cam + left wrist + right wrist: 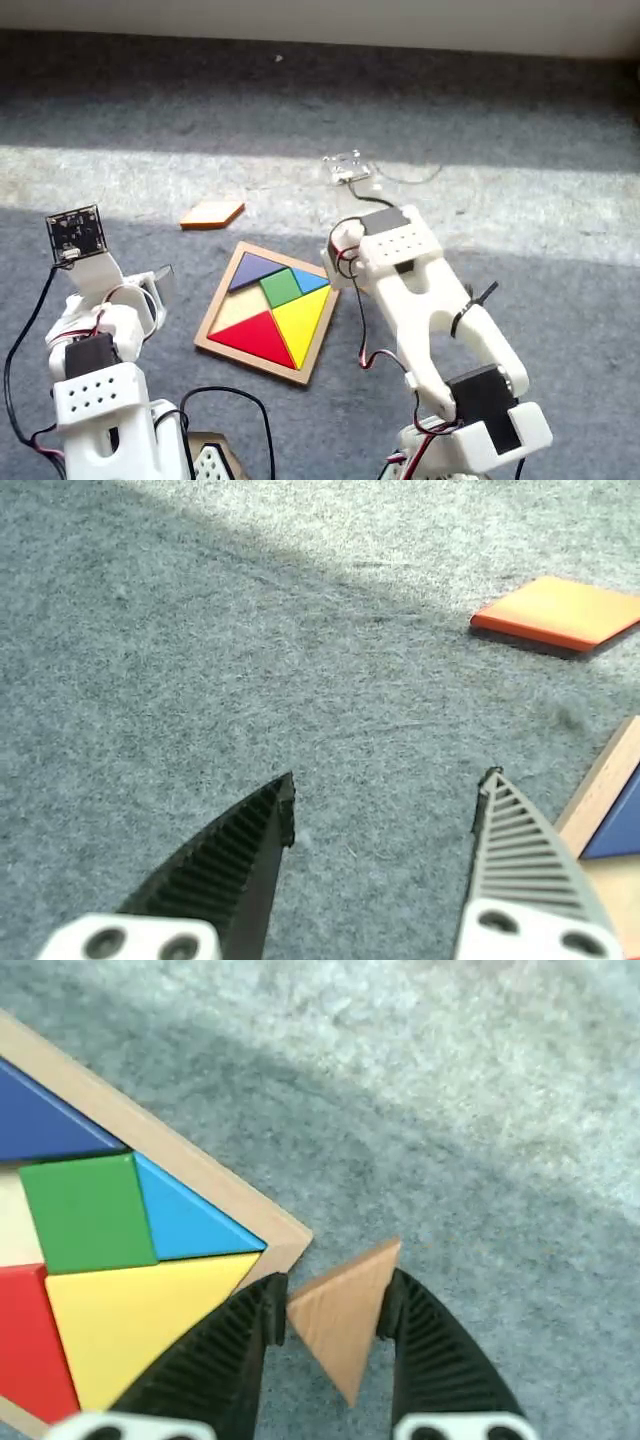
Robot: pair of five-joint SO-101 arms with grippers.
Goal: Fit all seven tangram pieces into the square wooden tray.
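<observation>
The square wooden tray (pixel 217 350) lies on grey carpet and holds a dark blue triangle (pixel 254 269), a green square (pixel 281 287), a light blue triangle (pixel 311 281), a yellow triangle (pixel 303 319) and a red triangle (pixel 250 336). A pale patch (pixel 238 310) sits at the tray's left. An orange parallelogram (pixel 212 213) (pixel 560 610) lies on the carpet beyond the tray. My right gripper (pixel 335 1305) is shut on a tan wooden triangle (pixel 340 1310), just outside the tray's corner (pixel 285 1235). My left gripper (pixel 388 795) is open over bare carpet, left of the tray's edge (pixel 600 790).
The right arm's small white camera (pixel 345 168) with a thin cable is held above the sunlit strip behind the tray. Red and black wires (pixel 365 340) hang beside the right arm, close to the tray's right edge. The carpet stretches open to the far left and far right.
</observation>
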